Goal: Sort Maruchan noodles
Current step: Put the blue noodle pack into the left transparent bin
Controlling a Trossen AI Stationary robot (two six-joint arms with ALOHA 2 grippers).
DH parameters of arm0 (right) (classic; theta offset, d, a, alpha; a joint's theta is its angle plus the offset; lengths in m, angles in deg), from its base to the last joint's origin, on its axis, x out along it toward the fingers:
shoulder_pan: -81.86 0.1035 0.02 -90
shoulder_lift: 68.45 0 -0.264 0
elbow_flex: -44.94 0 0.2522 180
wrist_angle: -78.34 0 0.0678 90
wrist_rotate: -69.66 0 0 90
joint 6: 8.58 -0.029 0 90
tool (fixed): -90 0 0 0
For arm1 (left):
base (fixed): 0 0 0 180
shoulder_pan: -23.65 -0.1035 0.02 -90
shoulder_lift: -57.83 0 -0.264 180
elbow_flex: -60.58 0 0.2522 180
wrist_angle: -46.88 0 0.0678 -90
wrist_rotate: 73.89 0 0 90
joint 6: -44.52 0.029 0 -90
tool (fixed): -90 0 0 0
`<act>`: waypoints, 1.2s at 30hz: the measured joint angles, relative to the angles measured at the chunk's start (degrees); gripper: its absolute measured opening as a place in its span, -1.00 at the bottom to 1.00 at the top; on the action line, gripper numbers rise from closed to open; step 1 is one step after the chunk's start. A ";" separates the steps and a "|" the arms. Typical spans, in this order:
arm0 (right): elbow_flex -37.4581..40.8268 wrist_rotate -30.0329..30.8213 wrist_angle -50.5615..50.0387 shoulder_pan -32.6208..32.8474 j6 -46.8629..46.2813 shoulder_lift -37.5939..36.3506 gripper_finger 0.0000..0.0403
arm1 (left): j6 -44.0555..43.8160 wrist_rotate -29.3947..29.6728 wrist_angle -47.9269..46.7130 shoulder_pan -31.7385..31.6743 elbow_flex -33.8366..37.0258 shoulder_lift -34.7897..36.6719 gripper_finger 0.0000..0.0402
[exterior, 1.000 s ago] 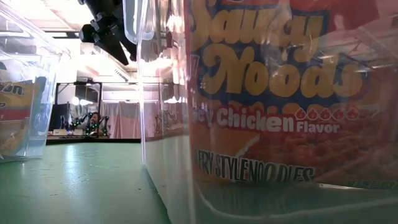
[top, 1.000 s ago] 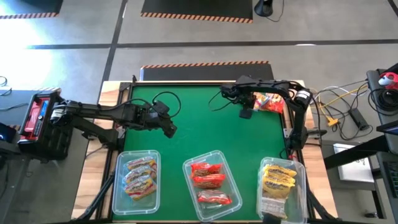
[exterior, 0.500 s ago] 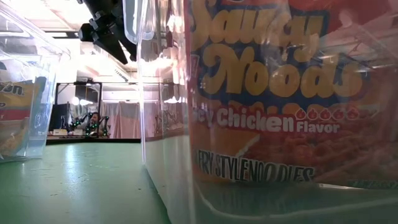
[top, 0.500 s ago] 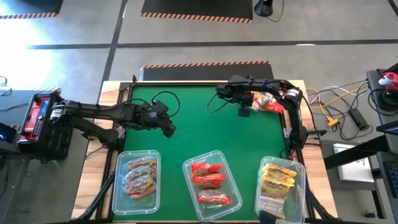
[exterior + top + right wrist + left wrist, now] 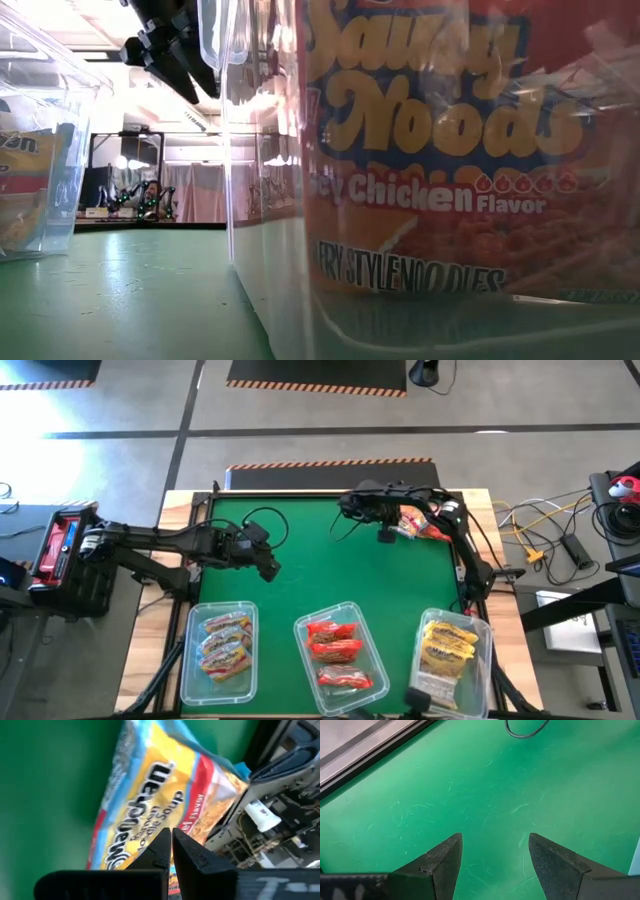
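Observation:
A yellow Maruchan noodle packet (image 5: 150,805) with blue edges and a red band lies flat on the green mat at the table's far right (image 5: 428,525). My right gripper (image 5: 387,534) is shut just left of it, and in the right wrist view its tips (image 5: 171,840) stand over the packet's printed face. My left gripper shows high up in the low view (image 5: 165,60). My left gripper (image 5: 270,568) hangs open over bare mat (image 5: 492,845) at mid-left, with nothing between its fingers. My right gripper's shut fingertips (image 5: 162,845) slant down over the packet's printed face (image 5: 145,820). I cannot tell whether they touch it. The packet lies flat on the mat.
Three clear bins stand along the near edge: orange-pink packets in the left bin (image 5: 190,660), red ones in the middle bin (image 5: 372,640), yellow ones in the right bin (image 5: 482,660). The middle of the mat (image 5: 330,570) is bare. Cables lie off the table's right side.
My right arm has swung toward the table's left along the far edge and sunk a little, tipping as it went. Its fingers have stayed shut.

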 joint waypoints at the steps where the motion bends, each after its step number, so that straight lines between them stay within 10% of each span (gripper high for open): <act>1: -0.61 -0.09 -0.88 0.20 0.51 0.64 -0.96 | 0.00 -0.02 -0.04 0.00 0.00 0.10 0.06; 23: -0.48 -4.52 4.07 3.94 8.32 1.39 -0.96 | 0.30 0.05 -1.49 0.07 0.00 0.96 0.06; 27: -0.90 -20.72 9.61 4.01 9.53 1.39 -0.96 | 0.35 0.13 -1.47 0.07 0.00 1.01 0.06; 36: -2.93 -25.82 22.26 4.51 9.69 0.96 -0.96 | -0.24 0.11 -1.86 0.07 0.08 1.16 0.06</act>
